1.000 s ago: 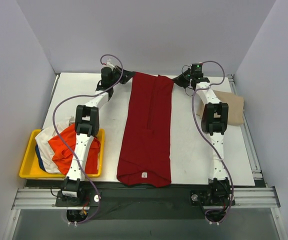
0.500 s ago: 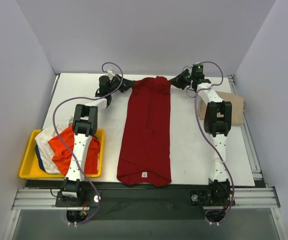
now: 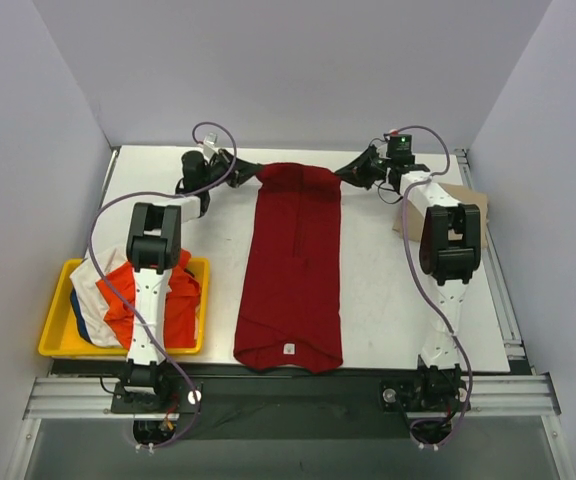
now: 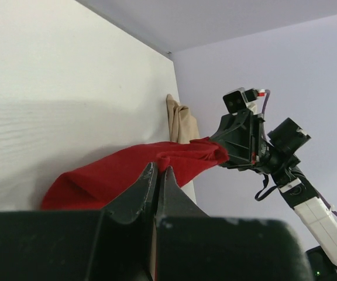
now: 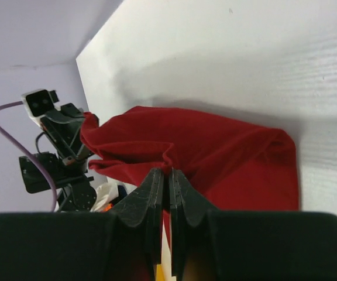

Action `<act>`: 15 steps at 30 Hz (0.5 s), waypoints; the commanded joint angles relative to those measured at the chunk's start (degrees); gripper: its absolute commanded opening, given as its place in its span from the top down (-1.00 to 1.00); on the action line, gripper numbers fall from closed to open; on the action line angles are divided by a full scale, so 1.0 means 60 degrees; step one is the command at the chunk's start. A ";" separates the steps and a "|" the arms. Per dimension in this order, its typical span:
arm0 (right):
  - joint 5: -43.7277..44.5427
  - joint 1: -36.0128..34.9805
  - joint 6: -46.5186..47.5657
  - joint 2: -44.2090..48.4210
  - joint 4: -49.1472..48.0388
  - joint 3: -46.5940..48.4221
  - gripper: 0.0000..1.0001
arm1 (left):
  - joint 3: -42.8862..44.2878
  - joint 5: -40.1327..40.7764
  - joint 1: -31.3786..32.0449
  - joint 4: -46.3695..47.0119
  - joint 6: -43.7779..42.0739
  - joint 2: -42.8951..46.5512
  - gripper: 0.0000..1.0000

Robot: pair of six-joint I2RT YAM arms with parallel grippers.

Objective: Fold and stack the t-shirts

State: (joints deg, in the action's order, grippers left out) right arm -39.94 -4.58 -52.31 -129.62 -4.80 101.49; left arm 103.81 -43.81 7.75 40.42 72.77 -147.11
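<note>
A long dark red t-shirt (image 3: 293, 270) lies lengthwise down the middle of the table, its far edge lifted. My left gripper (image 3: 258, 172) is shut on the far left corner and my right gripper (image 3: 340, 172) on the far right corner. In the left wrist view the gripper (image 4: 158, 170) pinches the red cloth (image 4: 110, 175), with a tan shirt (image 4: 183, 123) behind it. The right gripper (image 5: 169, 172) pinches a fold of the red shirt (image 5: 227, 152). The tan shirt (image 3: 476, 203) lies at the right edge, partly behind the right arm. Orange (image 3: 118, 300), white (image 3: 93, 275) and blue (image 3: 80, 325) shirts lie bunched together.
A yellow tray (image 3: 53, 345) at the near left holds the bunched shirts, with the left arm passing over it. Walls close in the table at the back and on both sides. A metal rail runs along the near edge.
Both grippers have lifted the red shirt's far edge off the table and drawn it toward the near side; the shirt looks shorter. Both arms' elbows have risen and moved outward toward the side walls.
</note>
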 commanded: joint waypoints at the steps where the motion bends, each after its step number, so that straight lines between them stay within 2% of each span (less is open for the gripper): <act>1: -0.0505 -0.0028 0.0413 0.1036 -0.0167 -0.0537 1.00 | -0.0425 -0.0490 -0.0105 0.0691 -0.0497 0.1152 1.00; 6: -0.0623 -0.0013 0.0648 0.1476 -0.0094 -0.1241 1.00 | -0.1346 -0.0784 -0.0120 0.0295 -0.1229 0.1898 1.00; 15: -0.0711 -0.0057 0.0911 0.2325 0.0038 -0.2486 1.00 | -0.2227 -0.1019 -0.0149 -0.2413 -0.3939 0.3173 1.00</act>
State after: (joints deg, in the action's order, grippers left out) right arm -42.17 -4.58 -48.51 -121.14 -4.89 87.68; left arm 91.39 -48.45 7.40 31.14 57.41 -134.08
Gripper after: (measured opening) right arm 0.056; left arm 0.046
